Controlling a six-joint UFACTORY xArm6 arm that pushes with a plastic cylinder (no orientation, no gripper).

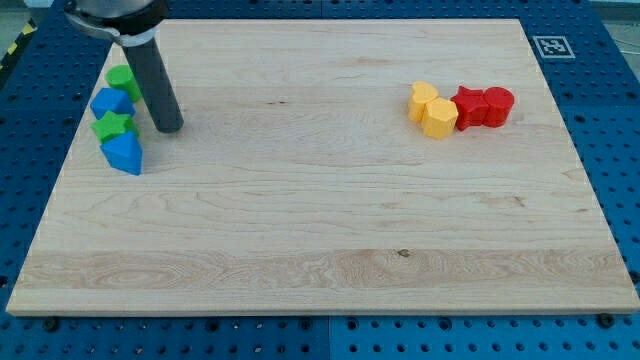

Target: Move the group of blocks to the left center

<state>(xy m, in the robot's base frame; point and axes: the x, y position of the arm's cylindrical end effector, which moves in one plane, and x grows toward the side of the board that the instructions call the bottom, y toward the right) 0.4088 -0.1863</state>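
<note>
A group of blocks stands at the view's left edge of the wooden board (320, 220): a green block (122, 80) at the top, a blue block (109, 103) below it, a green star-like block (112, 126), then a blue triangular block (123, 153). They touch in a column. My tip (168, 128) rests on the board just right of the green star-like block, a small gap apart. At the view's upper right sits a second group: a yellow heart-like block (423, 99), a yellow hexagonal block (439, 117), a red star-like block (469, 107) and a red round block (497, 103).
The board lies on a blue perforated table (620, 120). A black-and-white marker tag (550, 46) sits at the board's upper right corner. The rod's dark mount (115, 15) hangs over the upper left.
</note>
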